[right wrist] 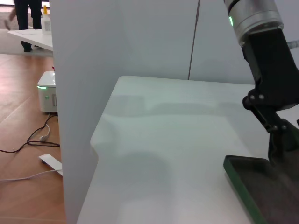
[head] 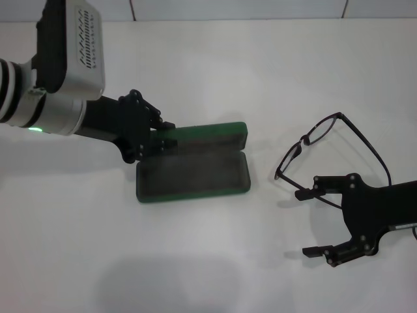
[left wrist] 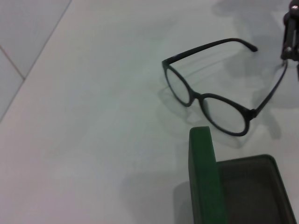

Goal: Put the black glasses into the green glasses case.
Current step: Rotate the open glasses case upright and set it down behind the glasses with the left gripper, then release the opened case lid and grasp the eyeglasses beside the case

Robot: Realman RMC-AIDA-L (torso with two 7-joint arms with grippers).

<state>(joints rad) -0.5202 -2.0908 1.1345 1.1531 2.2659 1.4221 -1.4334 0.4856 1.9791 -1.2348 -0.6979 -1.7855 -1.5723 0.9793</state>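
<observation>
The black glasses sit toward the counter's right edge with their temples unfolded, well apart from the green glasses case, which lies open mid-counter, lid raised. The right hand hovers just beside the frame with its fingers spread wide, empty. The left hand grips the raised lid at the case's left end. The thin frame looks light, springy and fragile, so taking it by a temple or the bridge seems wiser than touching the slick lenses.
</observation>
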